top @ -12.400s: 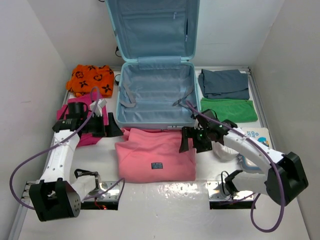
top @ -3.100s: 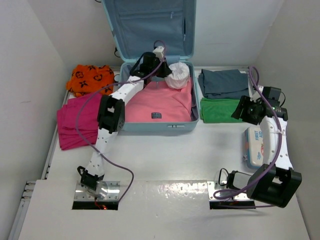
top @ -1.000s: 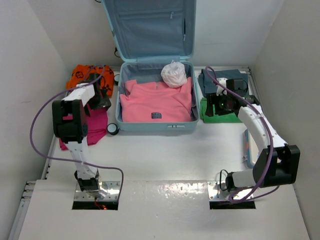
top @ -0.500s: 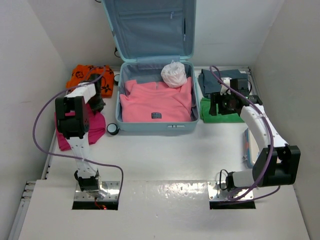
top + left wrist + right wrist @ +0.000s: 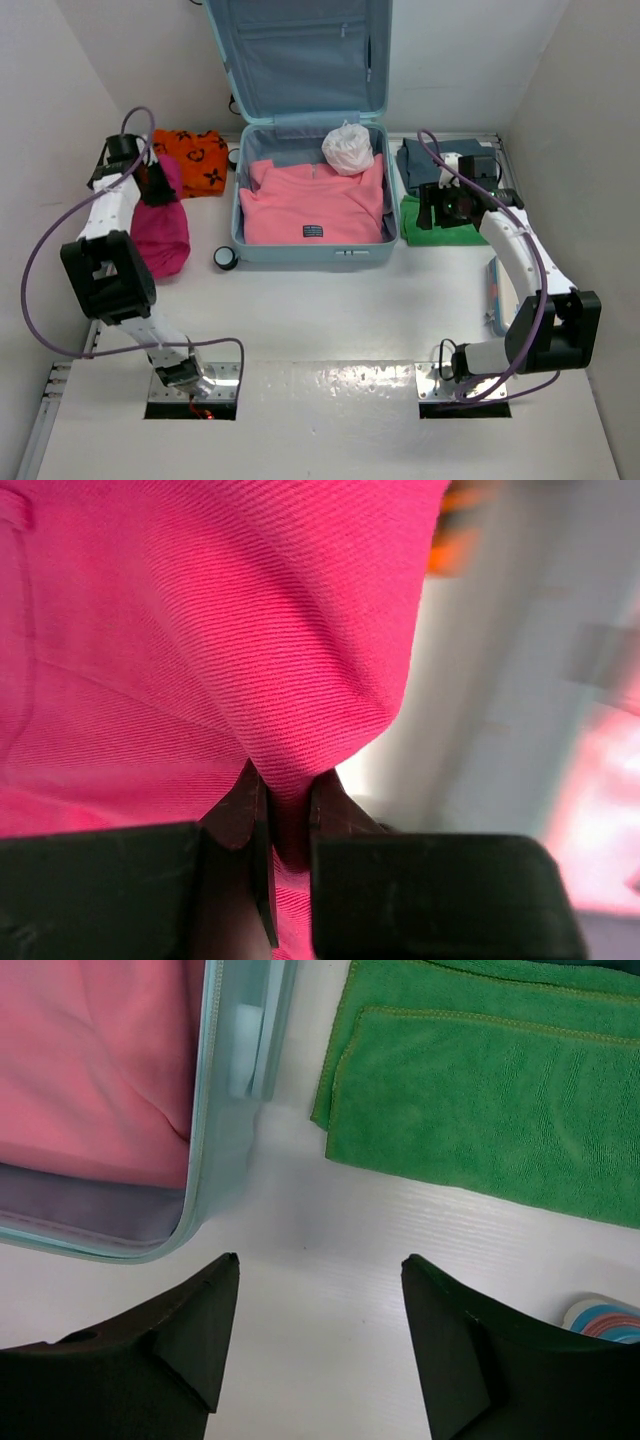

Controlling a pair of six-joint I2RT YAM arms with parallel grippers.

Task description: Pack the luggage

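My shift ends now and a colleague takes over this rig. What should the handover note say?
Left claw: shut on the magenta cloth, held up left of the suitcase.
Right claw: open, above the table between suitcase and green towel.
Done: pink shirt and white bag lie in the open suitcase.
Left: magenta cloth, orange garment, grey clothes, green towel.

The lid of the luggage [image 5: 300, 60] runs off the top edge of the overhead view. There the right arm [image 5: 520, 255] covers most of a white-and-blue box [image 5: 492, 300]. In the left wrist view, magenta cloth [image 5: 200, 630] buries the fingertips of the left gripper [image 5: 287, 825], and the background at right is blurred.
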